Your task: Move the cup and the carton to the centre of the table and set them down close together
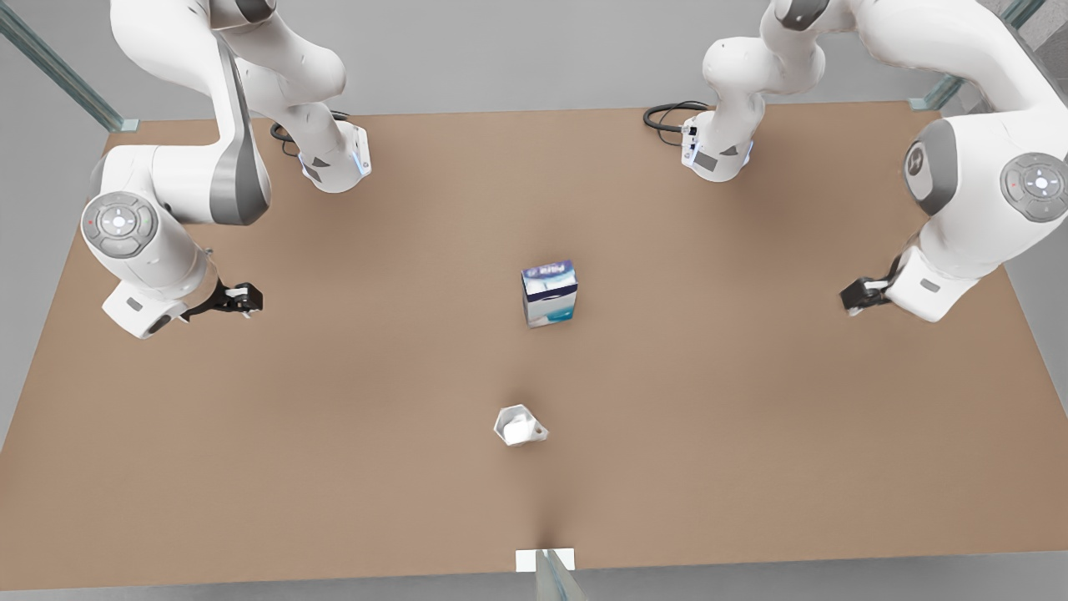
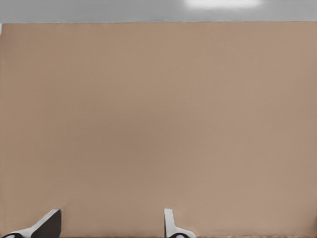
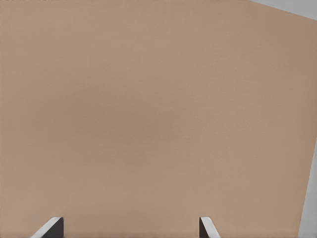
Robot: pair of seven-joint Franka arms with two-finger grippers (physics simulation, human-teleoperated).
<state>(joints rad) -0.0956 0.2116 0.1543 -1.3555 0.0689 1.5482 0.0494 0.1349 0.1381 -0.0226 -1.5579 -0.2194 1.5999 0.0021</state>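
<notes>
You are looking at the carton (image 1: pixel 549 293) standing upright about mid-table (image 1: pixel 250 467), with the cup (image 1: pixel 519 425) sitting apart from it, on the side toward the table's near edge in the front view. Neither is being touched.

Both arms are waiting well away from the carton, one out toward each end of the table. I cannot match either one to left or right, since each wrist view is giving you just bare tabletop. The left gripper (image 2: pixel 111 225) is showing its fingertips spread wide with nothing between them, and the right gripper (image 3: pixel 131 228) is likewise spread and holding nothing.

The carton is looking tall for its footprint, so a finger arriving off-line is likely to tip it. The cup is small, with a slanted, faceted rim, so a grip on that rim is likely to slip or spin it. If both arms converge beside the carton, you are risking one nudging the other's load.
</notes>
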